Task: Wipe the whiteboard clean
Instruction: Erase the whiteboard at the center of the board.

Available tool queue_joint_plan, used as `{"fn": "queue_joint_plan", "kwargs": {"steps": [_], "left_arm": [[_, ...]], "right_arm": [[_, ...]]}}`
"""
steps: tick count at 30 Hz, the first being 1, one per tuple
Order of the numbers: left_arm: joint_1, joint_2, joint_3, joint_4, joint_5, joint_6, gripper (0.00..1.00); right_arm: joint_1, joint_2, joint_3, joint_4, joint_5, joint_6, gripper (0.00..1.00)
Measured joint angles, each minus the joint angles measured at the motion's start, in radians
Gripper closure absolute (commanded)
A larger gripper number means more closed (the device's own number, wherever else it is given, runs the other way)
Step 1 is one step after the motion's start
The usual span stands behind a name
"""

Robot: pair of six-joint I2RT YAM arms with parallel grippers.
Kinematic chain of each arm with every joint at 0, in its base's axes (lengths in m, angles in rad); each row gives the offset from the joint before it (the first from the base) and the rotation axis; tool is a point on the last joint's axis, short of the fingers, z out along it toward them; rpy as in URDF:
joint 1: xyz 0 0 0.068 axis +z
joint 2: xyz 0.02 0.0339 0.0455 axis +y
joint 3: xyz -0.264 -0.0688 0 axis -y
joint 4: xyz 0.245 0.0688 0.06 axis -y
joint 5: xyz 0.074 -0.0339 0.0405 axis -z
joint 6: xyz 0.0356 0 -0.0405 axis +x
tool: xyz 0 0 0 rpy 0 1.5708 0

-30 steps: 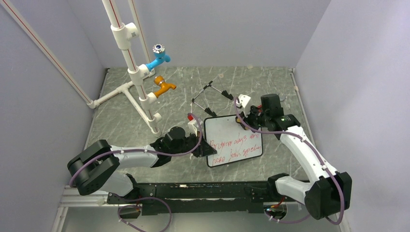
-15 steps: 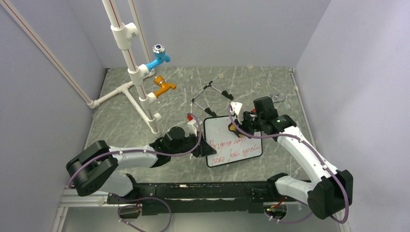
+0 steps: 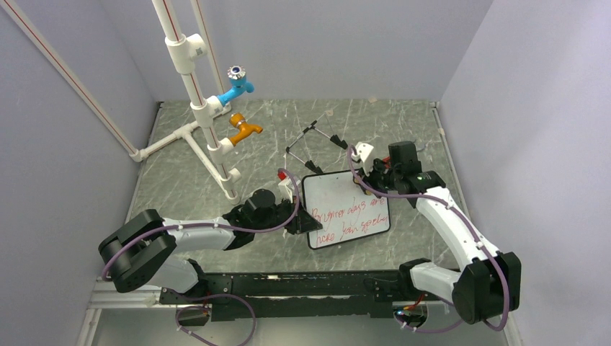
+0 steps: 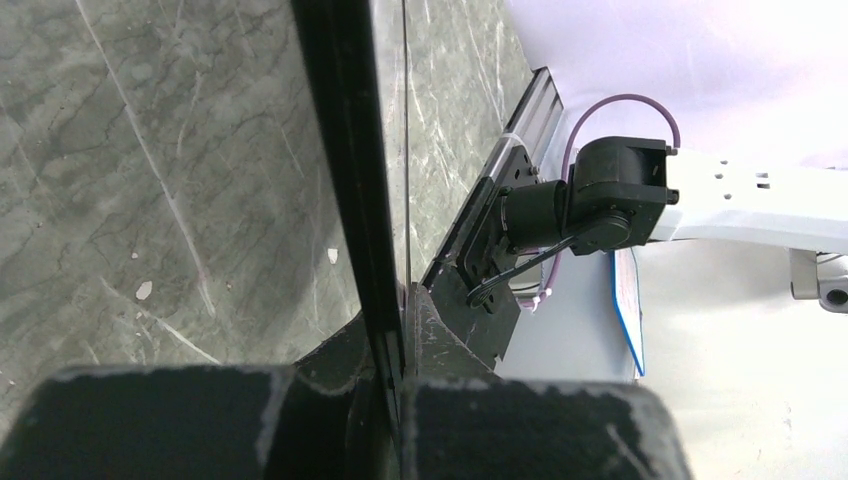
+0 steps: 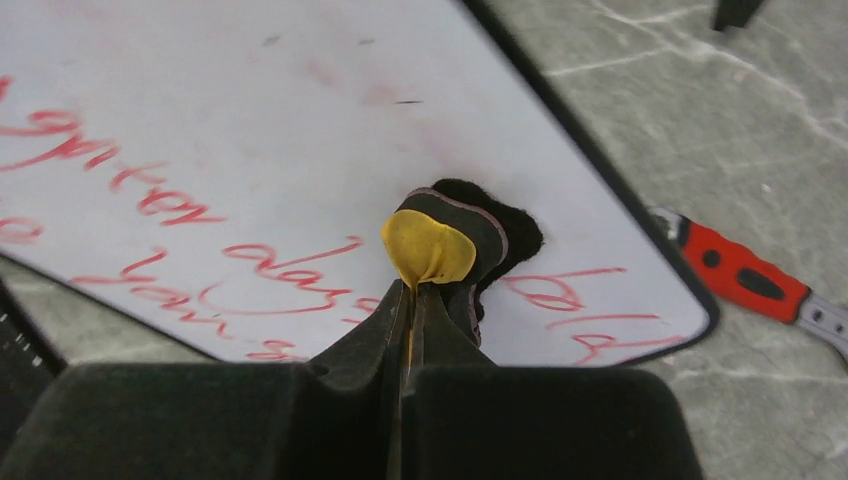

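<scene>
The whiteboard lies tilted on the table, with red handwriting across its lower half. My left gripper is shut on the board's left edge; in the left wrist view the black frame runs up from between the jaws of that gripper. My right gripper is at the board's top right corner, shut on the yellow-black eraser. The eraser's dark pad presses on the white surface just above the red words.
A red-handled tool lies on the table just off the board's corner. A black wire easel stand sits behind the board. A white pipe frame with a blue tap and an orange tap stands at back left.
My right gripper swept left over the board's top with the eraser, then came back right to the corner. The left gripper kept its hold on the board's edge.
</scene>
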Motion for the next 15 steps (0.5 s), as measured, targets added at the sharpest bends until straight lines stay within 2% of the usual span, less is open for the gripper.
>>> {"fn": "queue_joint_plan", "kwargs": {"steps": [7,15], "left_arm": [[0.000,0.000,0.000,0.001,0.002,0.019,1.00],[0.000,-0.002,0.000,0.006,-0.004,0.028,1.00]], "right_arm": [[0.089,-0.020,0.006,-0.084,-0.065,-0.029,1.00],[0.008,0.076,0.119,-0.054,-0.049,0.087,1.00]]}}
